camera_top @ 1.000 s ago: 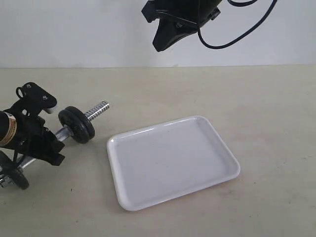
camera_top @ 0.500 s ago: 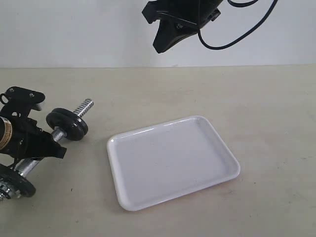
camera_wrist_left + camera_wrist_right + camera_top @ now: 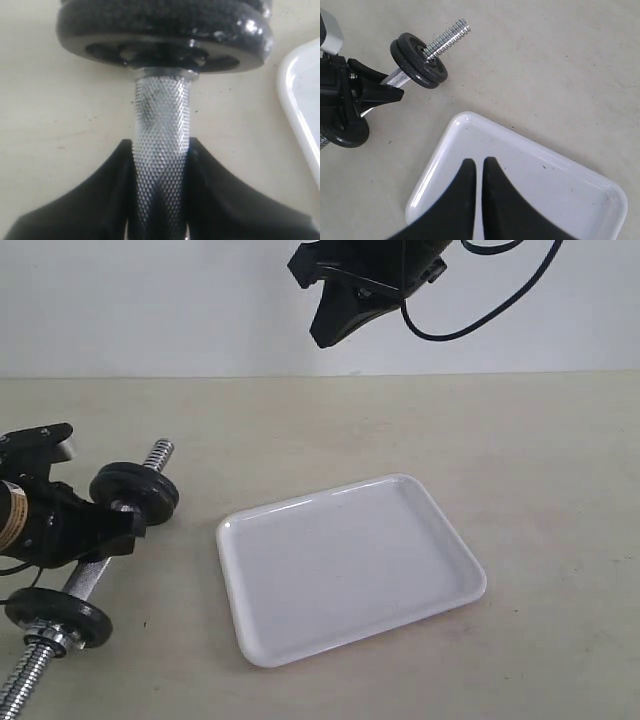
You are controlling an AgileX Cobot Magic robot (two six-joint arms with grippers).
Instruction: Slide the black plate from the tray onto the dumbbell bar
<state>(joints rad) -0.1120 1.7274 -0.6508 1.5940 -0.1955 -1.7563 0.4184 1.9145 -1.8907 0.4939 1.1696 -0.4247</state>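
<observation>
The left end effector (image 3: 122, 530) clamps the bar's (image 3: 88, 578) middle, left of the tray (image 3: 350, 570); the right end effector (image 3: 479, 167) hangs closed above.

Glossy, smooth white tray (image 3: 340, 575); knurled, shiny metal dumbbell bar (image 3: 161, 145).

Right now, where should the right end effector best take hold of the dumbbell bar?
Probably the dumbbell bar's bare threaded end beyond the black discs, from above, jaws across the rod: the left end effector occupies the knurled middle.
</observation>
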